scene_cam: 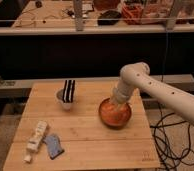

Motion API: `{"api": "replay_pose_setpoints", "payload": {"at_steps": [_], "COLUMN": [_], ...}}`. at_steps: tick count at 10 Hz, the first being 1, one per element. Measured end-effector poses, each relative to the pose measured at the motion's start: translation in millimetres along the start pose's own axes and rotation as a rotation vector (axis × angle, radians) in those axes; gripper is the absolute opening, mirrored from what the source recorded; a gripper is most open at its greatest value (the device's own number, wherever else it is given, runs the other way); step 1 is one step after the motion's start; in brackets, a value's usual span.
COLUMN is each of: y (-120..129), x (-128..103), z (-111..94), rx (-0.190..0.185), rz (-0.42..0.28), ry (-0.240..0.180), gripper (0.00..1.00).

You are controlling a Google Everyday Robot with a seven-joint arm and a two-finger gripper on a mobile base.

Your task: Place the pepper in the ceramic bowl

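The gripper (115,103) hangs above the ceramic bowl (115,113) (pepper hidden from sight).

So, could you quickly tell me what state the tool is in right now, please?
Tool: above the ceramic bowl; closed; whether it holds anything cannot be told.

The wide, round orange-brown ceramic bowl (115,114) has a glossy glazed look, and the gripper (117,100) at the end of the smooth, matt off-white plastic-looking arm (155,89) hangs just over its rim. Both stand on a pale wooden table (90,145) with visible plank grain and a dull finish. A small pale cup (65,101) with a black-and-white striped object looks smooth, and a blue-grey piece (53,145) near a cream bottle-like item (36,138) looks soft, like cloth.
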Motion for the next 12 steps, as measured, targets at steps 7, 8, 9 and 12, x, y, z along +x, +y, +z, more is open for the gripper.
{"api": "replay_pose_setpoints", "payload": {"at_steps": [7,8,9,12], "y": [0.2,0.0,0.1,-0.1], "x": [0.1,0.2,0.4,0.7], "z": [-0.5,-0.6,-0.4,-0.2], "rx": [0.005,0.007,0.007,0.01], "rz": [0.032,0.038,0.042,0.054], "ry": [-0.01,-0.011,-0.012,-0.015], "gripper": [0.05,0.07,0.07,0.07]}}
